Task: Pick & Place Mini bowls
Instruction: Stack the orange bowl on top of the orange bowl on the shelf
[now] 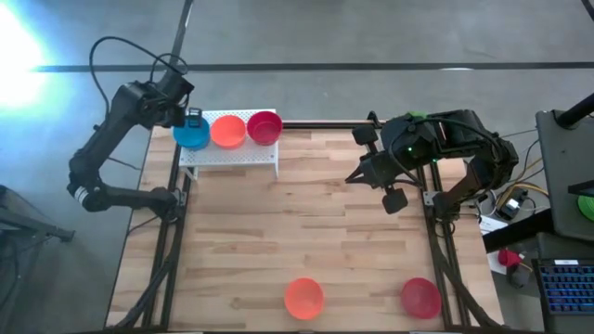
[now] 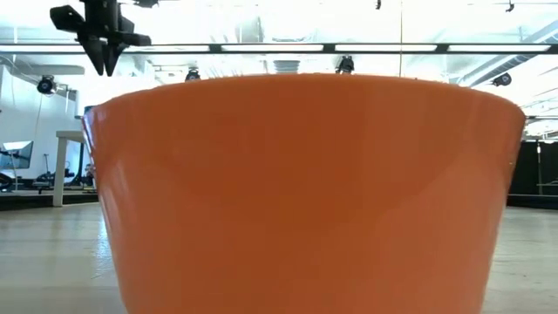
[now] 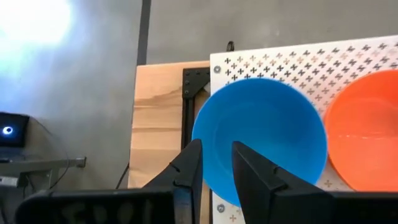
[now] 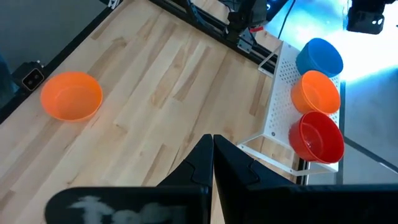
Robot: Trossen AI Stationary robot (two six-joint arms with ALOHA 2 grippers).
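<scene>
A blue mini bowl (image 1: 192, 135), an orange one (image 1: 227, 131) and a red one (image 1: 264, 127) stand in a row on a white perforated shelf (image 1: 232, 156) at the table's far left. My left gripper (image 3: 216, 163) is above the blue bowl (image 3: 261, 134), part open. An orange mini bowl (image 1: 303, 298) and a red one (image 1: 420, 297) rest on their bases near the table's near edge. The orange one fills the low view (image 2: 305, 192). My right gripper (image 4: 212, 149) is shut and empty, held above the table's right side (image 1: 394, 197). My left gripper holds nothing. Both fingers are above the bowl, clear of its rim. The fingers come from above, slanting down. The bowl stands upright on the shelf.
The shelf stands on legs at the table's far-left corner, beside a black frame rail (image 1: 178, 186). Bare wooden tabletop (image 1: 306, 223) lies between the shelf and the two near bowls. Cables and equipment (image 1: 520, 250) sit off the table's right edge.
</scene>
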